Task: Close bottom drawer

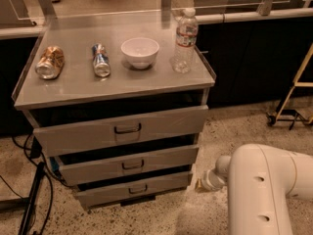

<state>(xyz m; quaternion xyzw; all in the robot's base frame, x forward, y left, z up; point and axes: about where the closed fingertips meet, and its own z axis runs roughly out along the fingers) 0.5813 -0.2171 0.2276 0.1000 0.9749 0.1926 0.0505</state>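
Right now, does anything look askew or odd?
The grey metal bottom drawer sits closed, gripper beside its right end; middle drawer, top drawer likewise. Gold can and blue can lie sideways on top.

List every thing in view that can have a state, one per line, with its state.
bottom drawer: closed
middle drawer: closed
top drawer: closed
water bottle: upright, cap on
bowl: upright
orange can: lying on its side
blue can: lying on its side
gripper: low, beside the bottom drawer's right end
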